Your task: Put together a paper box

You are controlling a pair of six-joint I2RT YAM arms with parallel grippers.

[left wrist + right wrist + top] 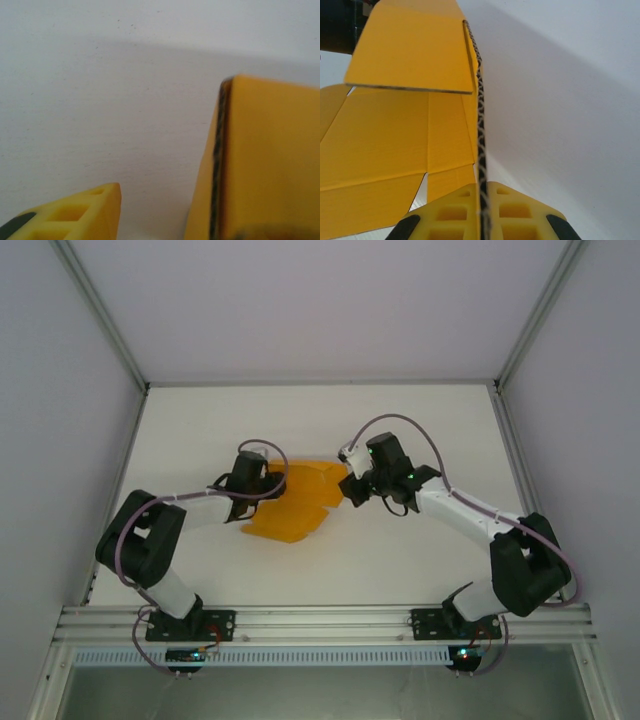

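One paper box [295, 505] is seen on the white table [400, 570], lying about midway between the near and far edges and slightly toward the left edge. It is a plain orange-yellow card sheet, partly folded, with its panels and flaps not yet closed into a box.

Two arms are counted, the left arm [190, 512] and the right arm [470, 510], and the sheet is flanked by their two claws.

The right gripper [352, 490] is placed at the right-hand end of the sheet. In the right wrist view, the right gripper [481, 191] is closed on the card: a raised wall of the paper box [385, 140] is pinched edge-on between two yellow fingers [452, 215], and its wavy dark cut edge is shown running up from between them. One flap is seen folded over at the top of that wall.

The left gripper [266, 480] is placed at the left-hand end of the sheet. In the left wrist view one yellow finger [85, 210] is seen, held apart from the upright panel of the paper box [270, 160], so this claw is read as open with nothing pinched.
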